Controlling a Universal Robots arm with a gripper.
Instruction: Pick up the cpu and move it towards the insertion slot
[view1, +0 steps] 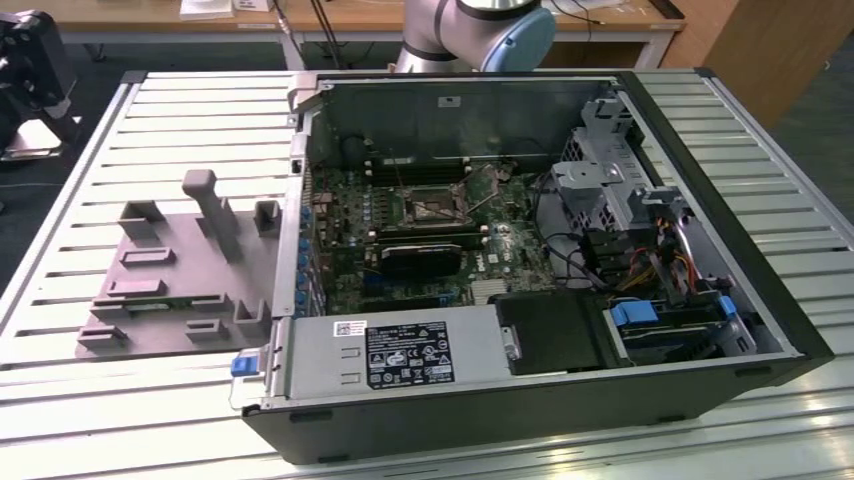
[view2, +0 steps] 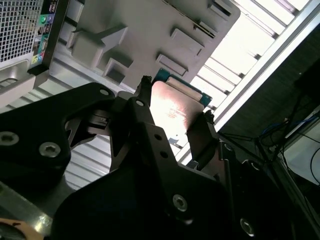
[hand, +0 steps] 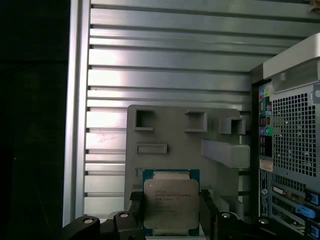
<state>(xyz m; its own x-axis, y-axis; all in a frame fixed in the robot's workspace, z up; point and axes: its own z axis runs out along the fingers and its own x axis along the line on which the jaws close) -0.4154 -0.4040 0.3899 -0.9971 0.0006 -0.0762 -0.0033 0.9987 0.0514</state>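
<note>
A big black computer case (view1: 534, 420) lies open on a table (view1: 80, 400) made of long metal strips. Inside it sit a silver box with stickers (view1: 387, 355) and bright wires (view1: 657, 270). Just beside the case lies a grey plastic plate (view1: 167, 290) — bumpy, with one tall post (view1: 203, 205).

- A slatted metal table (view1: 187, 110) is seen, brightly lit.
- A wooden desk (view1: 334, 15) is placed behind the table.
- Dark floor (view1: 174, 57) is noted beneath the desk.
</note>
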